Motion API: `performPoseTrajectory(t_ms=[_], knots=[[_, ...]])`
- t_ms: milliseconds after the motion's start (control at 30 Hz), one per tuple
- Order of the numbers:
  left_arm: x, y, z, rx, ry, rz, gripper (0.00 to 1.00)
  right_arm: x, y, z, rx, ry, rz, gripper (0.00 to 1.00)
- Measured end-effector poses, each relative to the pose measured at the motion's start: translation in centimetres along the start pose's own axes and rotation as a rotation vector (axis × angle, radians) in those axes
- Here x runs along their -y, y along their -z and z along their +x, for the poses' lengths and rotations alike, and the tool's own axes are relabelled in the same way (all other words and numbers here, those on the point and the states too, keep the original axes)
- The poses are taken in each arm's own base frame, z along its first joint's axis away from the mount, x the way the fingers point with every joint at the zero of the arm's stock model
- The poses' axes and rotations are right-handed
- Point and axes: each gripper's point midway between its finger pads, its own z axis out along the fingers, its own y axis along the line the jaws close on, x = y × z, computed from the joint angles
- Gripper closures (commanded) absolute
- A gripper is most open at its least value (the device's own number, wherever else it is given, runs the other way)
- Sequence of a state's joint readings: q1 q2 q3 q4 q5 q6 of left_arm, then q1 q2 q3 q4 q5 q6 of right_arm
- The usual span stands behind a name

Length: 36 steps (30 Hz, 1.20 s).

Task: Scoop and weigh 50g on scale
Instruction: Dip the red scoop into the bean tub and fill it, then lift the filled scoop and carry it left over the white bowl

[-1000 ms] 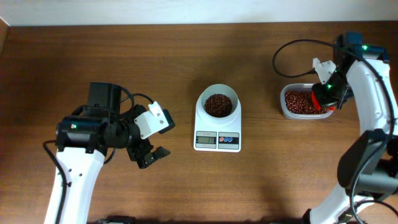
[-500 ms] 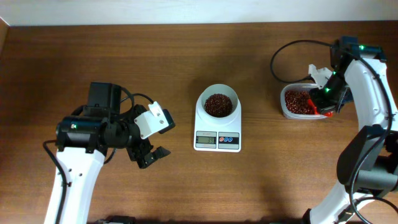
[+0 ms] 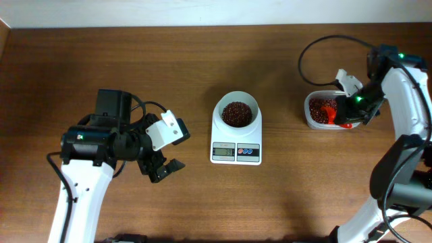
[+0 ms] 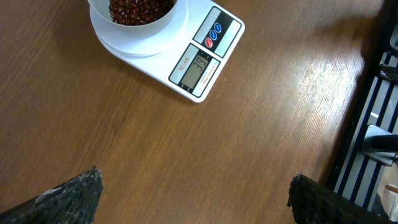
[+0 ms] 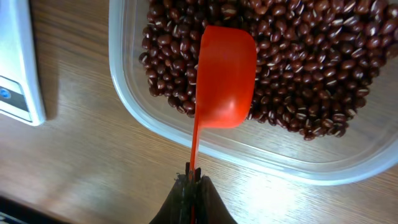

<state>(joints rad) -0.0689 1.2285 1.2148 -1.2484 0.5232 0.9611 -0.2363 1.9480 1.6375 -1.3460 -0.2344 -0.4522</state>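
The right claw (image 5: 194, 179) pinches the red scoop (image 5: 224, 74) by its handle over the tub (image 5: 126, 106) of beans (image 5: 311, 62); the scale (image 3: 235, 143) lies toward the spread left claw (image 3: 164, 170).

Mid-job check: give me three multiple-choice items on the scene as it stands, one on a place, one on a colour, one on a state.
1. Seen from overhead, the tub lies on which side of the scale?
A. picture left
B. picture right
C. directly below it in the picture

2. What colour is the scoop?
A. green
B. white
C. red

3. What state is the left gripper in?
A. open and empty
B. shut on the scoop
C. shut on the tub

Answers:
1 B: the tub sits near the table's right end and the scale at the middle.
2 C: the right wrist view shows a red cup and handle.
3 A: its fingers stand wide apart over bare wood with nothing between them.
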Motion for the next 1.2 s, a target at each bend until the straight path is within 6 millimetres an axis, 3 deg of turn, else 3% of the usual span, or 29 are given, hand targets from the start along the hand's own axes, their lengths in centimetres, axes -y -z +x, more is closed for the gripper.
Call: performPoseTrajectory(t_ms=[567,900,1200], knots=[[0.0,0.0,0.0,0.000,0.000,0.000,0.01,3.3,3.2,1.0,0.240,-0.245,-0.309,0.96],[0.0,0.0,0.0,0.000,0.000,0.000,0.01,2.7,3.5,1.3,0.239,-0.264,-0.357,0.96],[0.0,0.0,0.0,0.000,0.000,0.000,0.01,1.2,4.6,0.1,0.314,-0.242,-0.459,0.96]])
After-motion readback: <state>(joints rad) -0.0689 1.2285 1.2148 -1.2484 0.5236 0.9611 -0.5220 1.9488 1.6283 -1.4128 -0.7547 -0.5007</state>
